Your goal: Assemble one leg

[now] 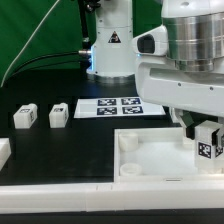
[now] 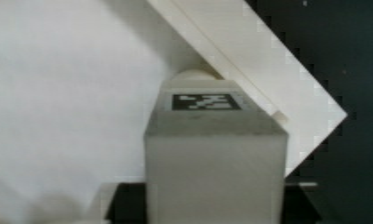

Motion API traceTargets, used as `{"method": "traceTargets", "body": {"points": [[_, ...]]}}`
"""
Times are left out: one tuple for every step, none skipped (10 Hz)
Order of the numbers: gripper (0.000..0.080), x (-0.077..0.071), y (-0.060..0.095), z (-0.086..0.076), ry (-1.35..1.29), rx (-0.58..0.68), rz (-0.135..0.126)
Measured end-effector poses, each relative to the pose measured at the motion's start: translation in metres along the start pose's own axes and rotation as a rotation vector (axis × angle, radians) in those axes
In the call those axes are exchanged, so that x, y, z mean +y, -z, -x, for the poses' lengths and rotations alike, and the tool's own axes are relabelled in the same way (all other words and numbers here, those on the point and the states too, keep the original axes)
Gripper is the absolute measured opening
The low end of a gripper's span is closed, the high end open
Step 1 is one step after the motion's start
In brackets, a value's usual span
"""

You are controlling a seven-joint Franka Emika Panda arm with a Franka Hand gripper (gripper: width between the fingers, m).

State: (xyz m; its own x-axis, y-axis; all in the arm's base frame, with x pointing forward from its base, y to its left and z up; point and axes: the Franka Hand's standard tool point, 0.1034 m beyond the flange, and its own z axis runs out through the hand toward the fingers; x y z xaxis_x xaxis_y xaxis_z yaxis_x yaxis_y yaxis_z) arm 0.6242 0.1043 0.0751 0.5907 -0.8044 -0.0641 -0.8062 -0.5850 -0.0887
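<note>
My gripper is shut on a leg, a small white block with a black-and-white tag, and holds it upright over the right end of the large white square panel. In the wrist view the held leg fills the middle, its tag on its upright side, with the black fingers on both sides of it. The panel lies under it, its rim running diagonally. Two more legs lie on the black table at the exterior view's left.
The marker board lies behind the panel, in front of the robot base. A white part sits at the exterior view's left edge. A long white bar runs along the table's front edge.
</note>
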Motion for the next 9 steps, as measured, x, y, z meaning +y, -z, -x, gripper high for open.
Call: {"method": "traceTargets", "body": {"points": [[0.0294,-0.0006,-0.0001,0.0011,-0.106,-0.006,-0.004],[0.0294,-0.001,-0.0001,0.0018,-0.196,-0.007,-0.004],[0.0294,-0.0011,-0.0002,0.002,-0.261,-0.011,-0.006],[0.0294,-0.0015,-0.0002,0.0026,-0.389,-0.018,-0.009],[0.0294,-0.0015,-0.0002,0.0026,-0.47,-0.02,-0.009],[0.0294,-0.0016,-0.0002,0.0028,-0.52,-0.025,-0.011],[0.0294,-0.0016,-0.0002,0.0027,-0.597,-0.029,-0.012],[0.0371,-0.0016,-0.0004,0.0029,-0.574,-0.029,-0.012],[0.0371,-0.0018,-0.0005,0.0034,-0.573,-0.03,-0.012]]}}
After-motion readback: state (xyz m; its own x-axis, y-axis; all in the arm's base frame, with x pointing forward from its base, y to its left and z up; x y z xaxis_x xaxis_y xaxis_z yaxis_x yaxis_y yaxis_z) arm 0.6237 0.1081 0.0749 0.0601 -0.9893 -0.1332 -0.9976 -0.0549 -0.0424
